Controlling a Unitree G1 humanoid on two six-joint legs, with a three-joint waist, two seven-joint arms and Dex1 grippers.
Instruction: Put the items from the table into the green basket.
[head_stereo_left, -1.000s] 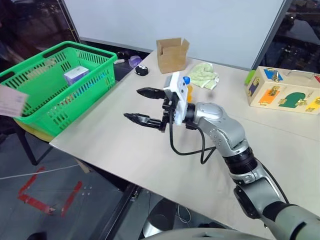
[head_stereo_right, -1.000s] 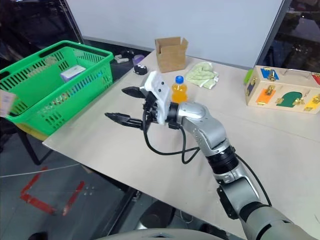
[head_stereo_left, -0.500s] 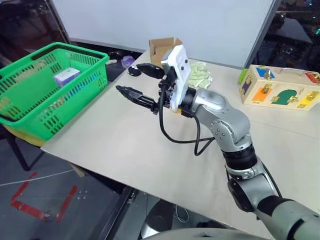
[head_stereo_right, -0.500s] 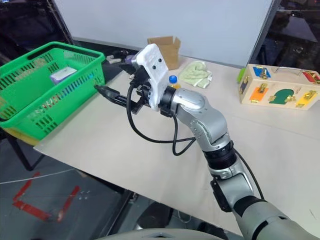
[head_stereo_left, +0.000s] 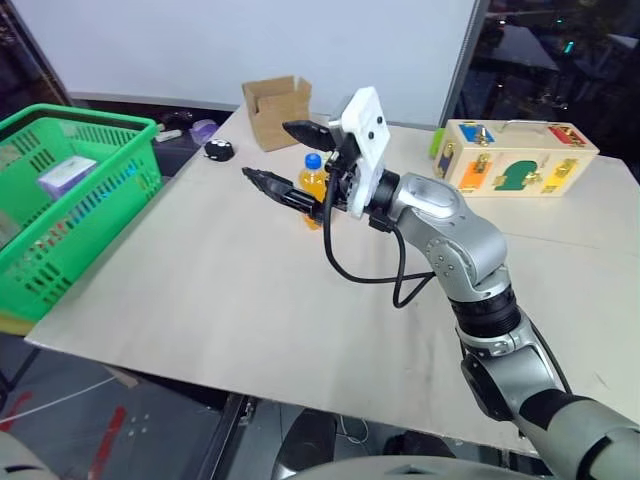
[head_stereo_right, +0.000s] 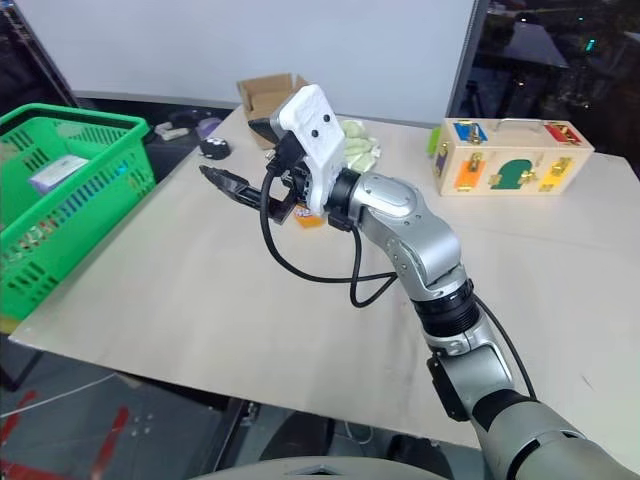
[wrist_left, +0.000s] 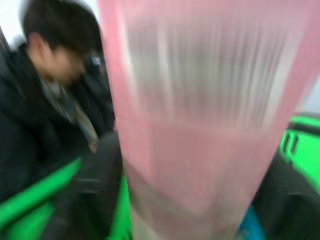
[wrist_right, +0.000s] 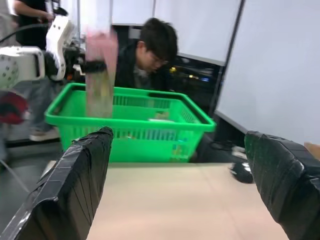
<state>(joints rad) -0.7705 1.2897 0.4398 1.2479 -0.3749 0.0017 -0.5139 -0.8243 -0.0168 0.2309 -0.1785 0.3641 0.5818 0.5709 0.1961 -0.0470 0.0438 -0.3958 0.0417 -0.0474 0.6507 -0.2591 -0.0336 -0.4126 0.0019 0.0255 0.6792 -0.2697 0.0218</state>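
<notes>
At far left, my left gripper is at one pink carton, long and flat, which hangs upright over the green basket. The carton is motion-blurred, its printed pictures only pale streaks. I cannot tell whether the fingers grip it or stand apart. A person in dark clothes is behind the basket.

The basket, the only one, is bright green plastic with slotted lattice walls and a thick rim. It stands just beside the left edge of the table. One small white and purple box lies inside it.

The table is a wide, pale, smooth plywood-coloured rectangle with faint seams.

Near its middle, my right gripper hovers above the surface, its two black fingers spread wide and holding nothing. Just beyond it stands one small orange soda bottle, upright on the table, with a blue cap. It is well apart from the basket.

Behind it sits one open brown cardboard box. Next comes one crumpled pale green cloth.

At far right rests one light wooden box with coloured shapes and latches on its face.
</notes>
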